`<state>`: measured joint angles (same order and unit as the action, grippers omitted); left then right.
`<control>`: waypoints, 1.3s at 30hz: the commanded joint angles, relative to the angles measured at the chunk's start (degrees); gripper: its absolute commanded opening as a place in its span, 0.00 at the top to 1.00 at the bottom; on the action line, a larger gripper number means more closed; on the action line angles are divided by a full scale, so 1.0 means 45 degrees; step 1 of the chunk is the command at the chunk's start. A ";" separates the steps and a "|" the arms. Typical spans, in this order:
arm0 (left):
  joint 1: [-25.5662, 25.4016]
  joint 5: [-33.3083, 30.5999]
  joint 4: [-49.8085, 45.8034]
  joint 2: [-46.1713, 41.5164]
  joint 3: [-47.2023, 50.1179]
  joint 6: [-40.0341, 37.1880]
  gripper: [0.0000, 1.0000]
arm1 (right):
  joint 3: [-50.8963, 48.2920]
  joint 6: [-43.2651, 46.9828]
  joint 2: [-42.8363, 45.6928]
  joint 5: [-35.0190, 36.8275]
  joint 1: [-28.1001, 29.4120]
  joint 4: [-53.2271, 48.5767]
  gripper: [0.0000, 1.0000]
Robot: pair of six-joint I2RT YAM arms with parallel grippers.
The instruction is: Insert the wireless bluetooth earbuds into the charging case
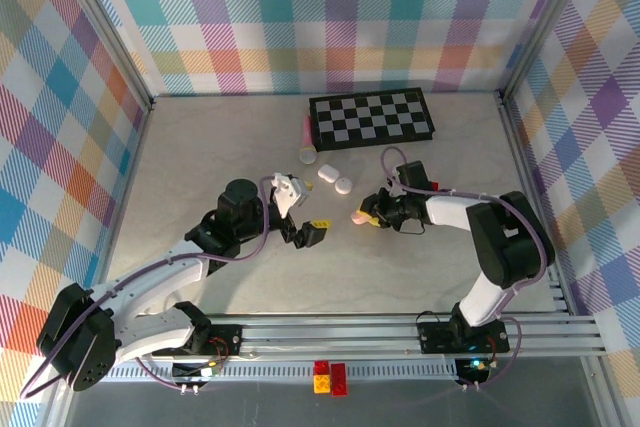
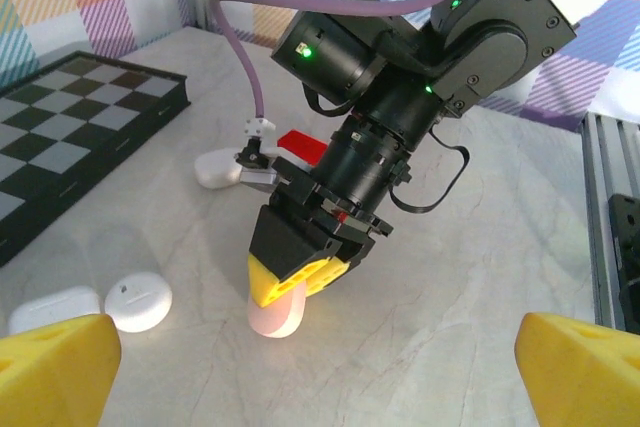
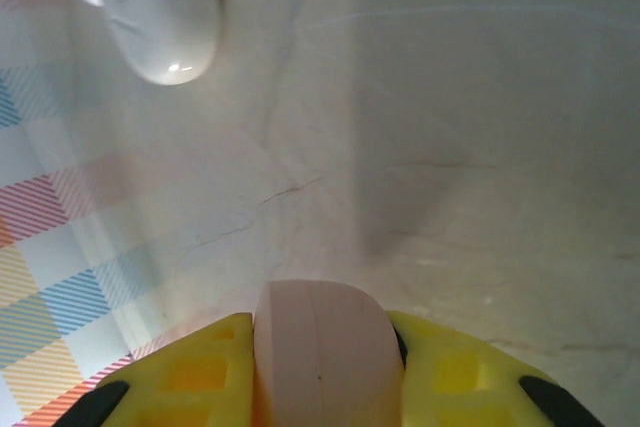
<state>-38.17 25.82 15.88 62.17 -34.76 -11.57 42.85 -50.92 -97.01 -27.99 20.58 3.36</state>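
Between the right claw's (image 1: 365, 217) yellow fingers (image 3: 200, 372), a pink charging case (image 3: 318, 347) is sitting tightly gripped, mid-counter (image 1: 230, 147); left of it, the left claw (image 1: 315, 230) is hanging spread wide, empty.

The left arm (image 1: 150, 282) reaches from its base toward the middle. Its left gripper (image 1: 312, 235) faces the right gripper, with its 2 yellow-tipped fingers (image 2: 55, 367) spread wide apart. The right arm (image 1: 500, 247) folds at the elbow and stretches leftward, low. The right gripper (image 1: 365, 215) tilts downward, its 2 yellow fingers (image 3: 190, 377) clamped on either side of a pink case (image 3: 320, 347), near the left gripper.
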 commanded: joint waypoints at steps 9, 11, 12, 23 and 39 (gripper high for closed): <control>0.0043 -0.0452 0.0068 0.0034 0.0395 0.0129 0.00 | 0.0234 0.0749 0.0854 0.1863 -0.0022 -0.0748 0.34; 0.0118 -0.0699 0.0105 0.0032 0.0419 0.0242 0.00 | 0.0431 0.1031 0.1257 0.2413 -0.0042 -0.1404 0.26; 0.0189 -0.0899 0.0066 -0.0002 0.0421 0.0298 0.00 | 0.0523 0.1103 0.1448 0.2538 -0.0079 -0.1683 0.23; 0.2785 -0.5244 0.0481 -0.2141 0.1641 0.1205 0.00 | 0.0770 0.3407 0.4892 0.7371 -0.0787 -0.3393 0.09; 0.7441 -0.7338 0.7849 0.1418 0.5045 0.1811 0.00 | -0.3353 1.1655 0.4818 0.9149 -0.2844 0.6899 0.01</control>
<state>-7.68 -7.38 37.47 63.66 -12.49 -5.50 27.22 -5.72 -73.97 16.01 8.71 21.56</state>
